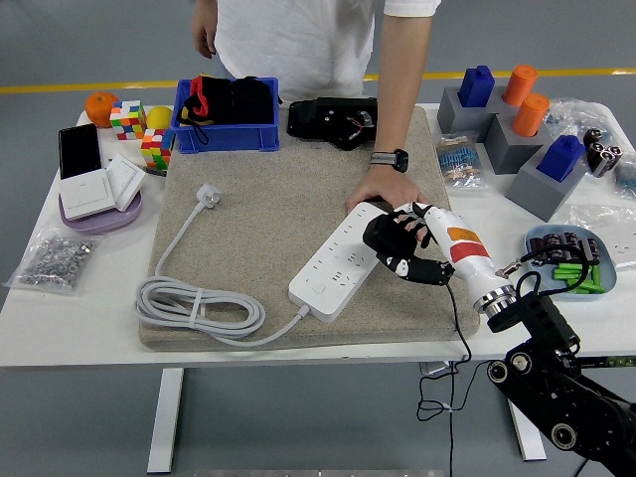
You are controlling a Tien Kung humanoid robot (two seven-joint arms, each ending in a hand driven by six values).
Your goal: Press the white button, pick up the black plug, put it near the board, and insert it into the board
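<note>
A white power strip [338,263] lies diagonally on the beige mat [268,189]. Its white cord is coiled at the mat's front left [199,306] and ends in a white plug [207,194]. My right hand [397,248], black with a white forearm, hovers over the strip's right end with its fingers curled. A thin black cable [449,378] trails from under the hand and hangs below the table edge. The black plug itself is mostly hidden inside the fingers. A person's hand [390,191] rests on the strip's far end, just behind my hand.
At the back stand a blue bin [227,117] and a black device [333,119]. Grey blocks with blue and orange pegs [517,129] and a tray of small parts [571,253] sit to the right. Wall switches on a purple plate [99,189] and puzzle cubes [127,117] lie at the left.
</note>
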